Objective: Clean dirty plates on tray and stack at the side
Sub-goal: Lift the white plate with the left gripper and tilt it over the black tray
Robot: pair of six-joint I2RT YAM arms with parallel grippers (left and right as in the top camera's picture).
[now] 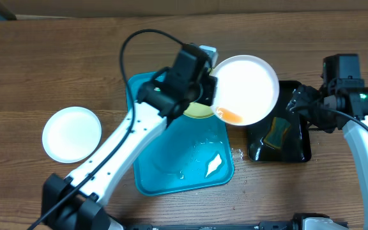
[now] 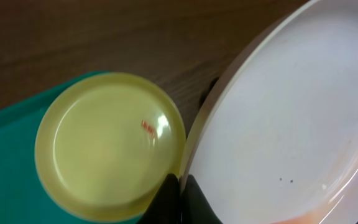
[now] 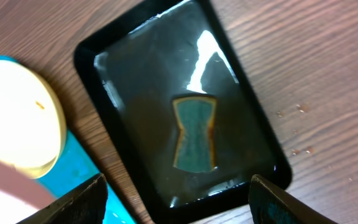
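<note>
My left gripper (image 2: 180, 198) is clenched on the rim of a white plate (image 1: 248, 86), its dark fingers pinched tight on the edge. That plate hangs tilted in the air over the far right corner of the turquoise tray (image 1: 165, 166) and reaches out past the tray's right rim. An orange smear (image 1: 229, 116) sits at the plate's lower edge. Just beneath it, the green-rimmed plate (image 2: 107, 146) lies flat inside the tray at the far end, with a small red fleck near its middle. The tray's near half is bare and glints with wet patches (image 1: 209, 163).

My right gripper (image 3: 178, 183) hovers to the right of the tray with its jaws spread wide and nothing between them. Below it a black tray (image 3: 142, 81) rests on the table just beside the turquoise one, shiny and wet, with a blue-green sponge (image 3: 194, 132) lying flat in its middle.

Well to the left of the turquoise tray, the other white plate (image 1: 71, 133) lies flat on the wooden table.
</note>
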